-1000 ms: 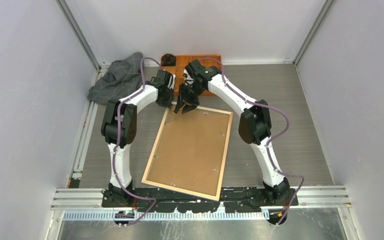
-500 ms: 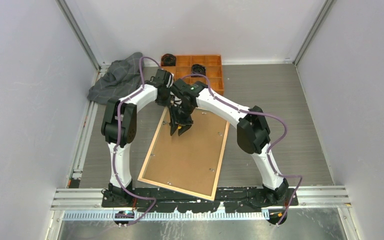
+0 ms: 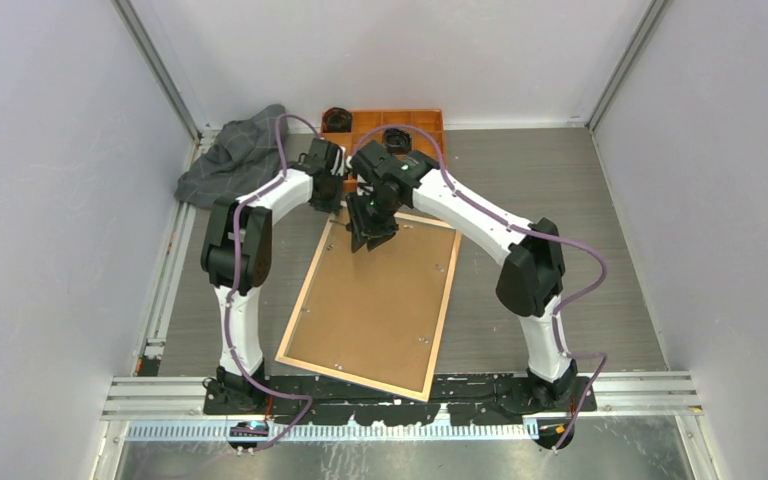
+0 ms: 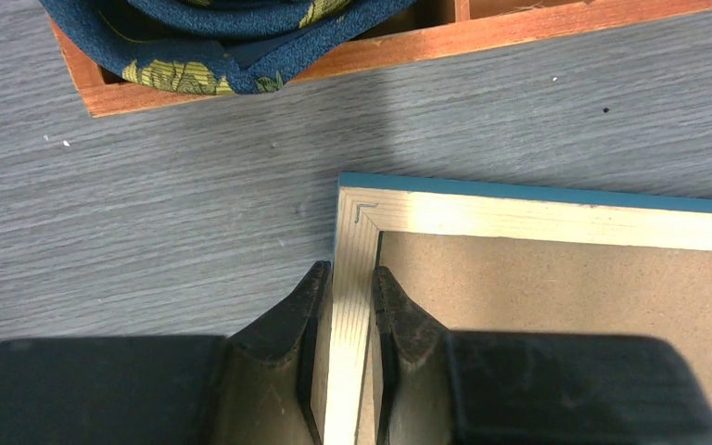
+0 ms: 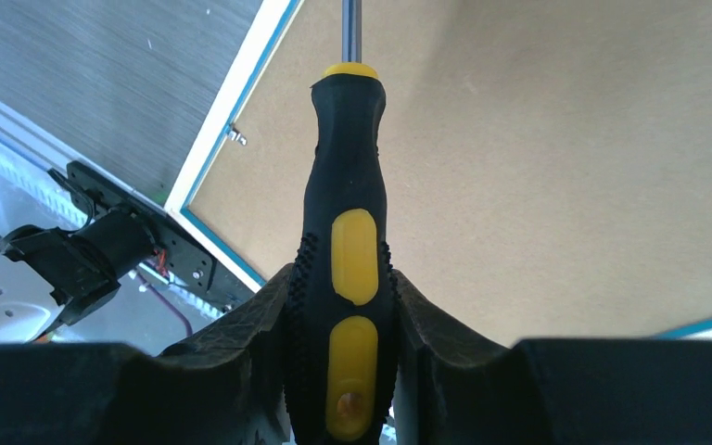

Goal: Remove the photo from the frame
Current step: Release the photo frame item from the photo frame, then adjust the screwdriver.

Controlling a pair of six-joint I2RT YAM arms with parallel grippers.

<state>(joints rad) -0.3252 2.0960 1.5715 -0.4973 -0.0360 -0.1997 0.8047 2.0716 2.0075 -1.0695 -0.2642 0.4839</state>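
item 1, frame (image 3: 306,290): lies face down on the grey worktop (image 3: 580,250), slightly askew, with its light wood rim up and a blue edge showing along the outside. a brown backing board (image 3: 375,300) fills the opening. small metal tabs sit along the inner rim (image 5: 235,135).

item 2, photo: not in sight, since the backing board covers the opening.

item 3, left jaws: nearly closed, clamped across the wood rim of the frame on its left side, just short of the far left corner. one finger (image 4: 287,324) is outside the rim and the other is on the board side.

item 4, right jaws: partly closed on the handle of a black and yellow screwdriver (image 5: 348,176), with a finger (image 5: 241,343) pressed to each side. the tool is held over the far end of the backing board. its shaft runs out of the wrist view, so tip contact cannot be told.

item 5, surroundings: an orange compartment tray (image 3: 430,122) stands beyond the far edge of the frame, apart from it, holding dark blue patterned fabric (image 4: 213,37). a grey cloth (image 3: 230,155) lies at the far left.
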